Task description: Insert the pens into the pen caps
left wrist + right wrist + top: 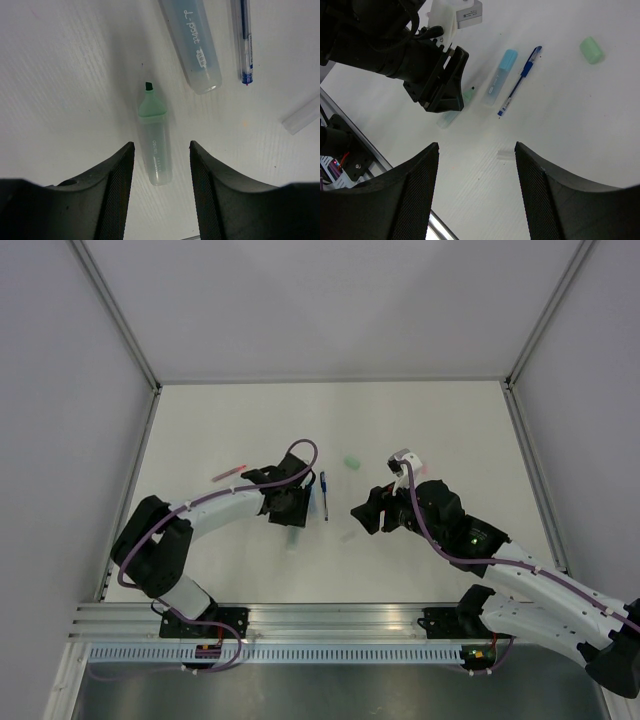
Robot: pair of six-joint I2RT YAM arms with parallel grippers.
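Mint-green and translucent, the uncapped highlighter pen (154,135) lies flat on the white table (440,420), its chisel tip pointing away from the left gripper (161,146). That gripper's two black fingers straddle the barrel with a gap showing on each side: spread, not pinching. The matching stubby mint-green cap (591,50) sits well apart, farther out beyond a light-blue highlighter (192,45), seemingly capped, and a blue ballpoint pen (245,42), which lie side by side near the green one. A small clear plastic cap (301,120) rests near the ballpoint's tip, and a pink pen (229,473) lies out on the left arm's side. The right gripper (476,146) hovers over the table, fingers wide with nothing between them. The step in hand looks like picking up the green highlighter. Next, the left fingers would need to close squarely on its barrel while the right arm fetches the mint cap, mouth toward the tip, so the two push together in line.
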